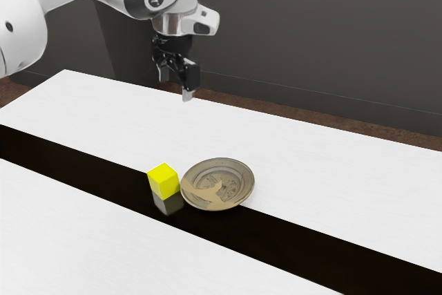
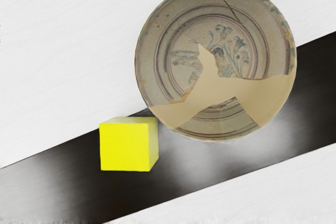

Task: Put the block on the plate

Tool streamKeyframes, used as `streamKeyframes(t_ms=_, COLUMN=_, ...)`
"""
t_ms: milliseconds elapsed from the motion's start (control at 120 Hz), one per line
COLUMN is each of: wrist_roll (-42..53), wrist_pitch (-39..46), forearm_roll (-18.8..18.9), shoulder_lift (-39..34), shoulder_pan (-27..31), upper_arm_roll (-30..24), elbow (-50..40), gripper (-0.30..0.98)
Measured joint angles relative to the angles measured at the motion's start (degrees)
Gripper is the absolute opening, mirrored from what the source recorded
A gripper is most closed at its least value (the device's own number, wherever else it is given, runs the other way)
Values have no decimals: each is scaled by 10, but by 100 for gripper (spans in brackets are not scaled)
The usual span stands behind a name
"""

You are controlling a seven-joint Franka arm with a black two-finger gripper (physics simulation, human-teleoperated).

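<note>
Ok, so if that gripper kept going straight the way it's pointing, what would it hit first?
The gripper points down, so it would probably meet the tabletop, or the block or plate on it. Depth is unclear here, so I cannot tell which of them comes first.

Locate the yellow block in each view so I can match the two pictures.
Exterior view: yellow block left of centre, below mid-height, on the dark strip, close beside the plate.
Wrist view: yellow block on the dark strip, just outside the plate's rim.
Shared landmark: the plate's plain tan patch; one end points toward the block.
</note>
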Motion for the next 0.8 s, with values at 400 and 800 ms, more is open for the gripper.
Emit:
streamKeyframes(t_ms=400, wrist_roll=92, wrist_pitch=41, forearm_roll=14, shoulder_lift=49, shoulder_pan=52, upper_arm_roll=13, elbow=-136, gripper=69)
streamKeyframes(t_ms=800, wrist_roll=141, wrist_pitch=217, forearm_roll=-76, shoulder_lift=153, shoulder_pan=97, upper_arm_roll=44, elbow=-167, gripper=69)
